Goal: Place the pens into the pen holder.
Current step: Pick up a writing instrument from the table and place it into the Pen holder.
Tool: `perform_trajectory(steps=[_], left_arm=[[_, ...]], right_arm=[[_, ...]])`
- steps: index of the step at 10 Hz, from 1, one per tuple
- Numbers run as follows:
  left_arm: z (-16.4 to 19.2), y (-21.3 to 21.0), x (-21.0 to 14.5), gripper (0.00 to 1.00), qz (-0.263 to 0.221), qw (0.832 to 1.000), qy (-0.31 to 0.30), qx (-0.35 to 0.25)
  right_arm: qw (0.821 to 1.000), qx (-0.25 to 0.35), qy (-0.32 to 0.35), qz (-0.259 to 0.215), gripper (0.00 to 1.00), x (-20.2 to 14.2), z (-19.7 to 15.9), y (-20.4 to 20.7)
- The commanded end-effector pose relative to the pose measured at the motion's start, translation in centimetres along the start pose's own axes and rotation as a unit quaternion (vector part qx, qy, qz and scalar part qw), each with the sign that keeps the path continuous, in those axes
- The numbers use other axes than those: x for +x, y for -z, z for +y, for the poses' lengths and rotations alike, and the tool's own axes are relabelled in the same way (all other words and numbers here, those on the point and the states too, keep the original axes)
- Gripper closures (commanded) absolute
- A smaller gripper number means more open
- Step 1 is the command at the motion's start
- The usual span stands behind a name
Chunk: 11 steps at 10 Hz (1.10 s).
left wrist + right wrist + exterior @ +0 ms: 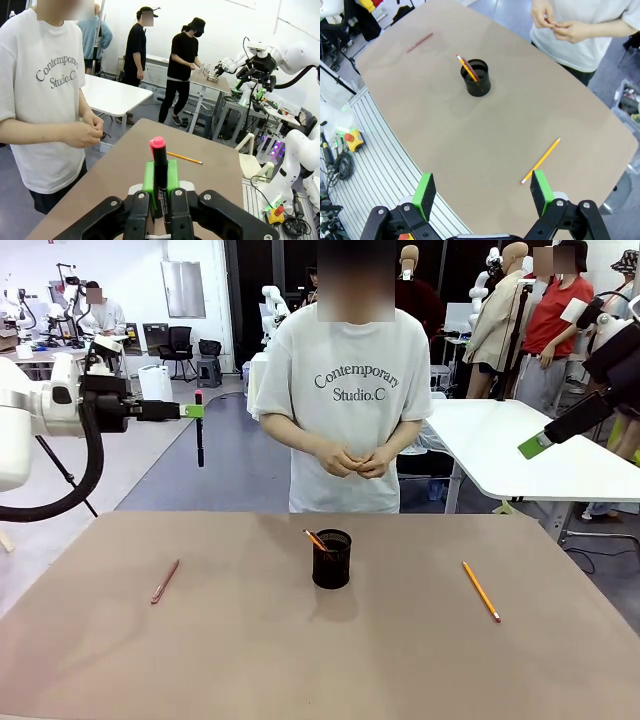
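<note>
Left end effector (pixel 160 179) clamps black pen (pixel 199 445), middle hidden, right end effector (pixel 483 192) spread apart.

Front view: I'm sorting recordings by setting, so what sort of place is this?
Probably a shared lab or workshop hall: white work tables stand about, people work standing at a bench, and a red stop button with cables lies on the ribbed metal robot table.
</note>
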<state>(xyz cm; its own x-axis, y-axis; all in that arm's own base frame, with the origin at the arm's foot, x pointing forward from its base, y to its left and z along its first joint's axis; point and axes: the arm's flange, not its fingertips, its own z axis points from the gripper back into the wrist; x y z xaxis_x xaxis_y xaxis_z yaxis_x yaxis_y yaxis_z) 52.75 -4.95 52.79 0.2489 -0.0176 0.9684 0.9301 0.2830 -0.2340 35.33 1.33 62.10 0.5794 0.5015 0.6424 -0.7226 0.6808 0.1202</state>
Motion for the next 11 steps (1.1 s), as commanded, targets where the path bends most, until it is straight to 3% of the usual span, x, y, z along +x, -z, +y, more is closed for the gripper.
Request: perform_trajectory(steps=[1, 11], left_arm=[[-0.15, 0.02, 0.11, 1.00, 0.000, 1.000, -0.001, -0.001], [-0.15, 0.02, 0.11, 1.00, 0.000, 1.000, -0.001, -0.001]], right_arm=[[1.000, 0.005, 0.003, -0.003, 0.00, 0.13, 0.10, -0.03], [1.000, 0.005, 0.003, -0.003, 0.00, 0.13, 0.10, -0.03]])
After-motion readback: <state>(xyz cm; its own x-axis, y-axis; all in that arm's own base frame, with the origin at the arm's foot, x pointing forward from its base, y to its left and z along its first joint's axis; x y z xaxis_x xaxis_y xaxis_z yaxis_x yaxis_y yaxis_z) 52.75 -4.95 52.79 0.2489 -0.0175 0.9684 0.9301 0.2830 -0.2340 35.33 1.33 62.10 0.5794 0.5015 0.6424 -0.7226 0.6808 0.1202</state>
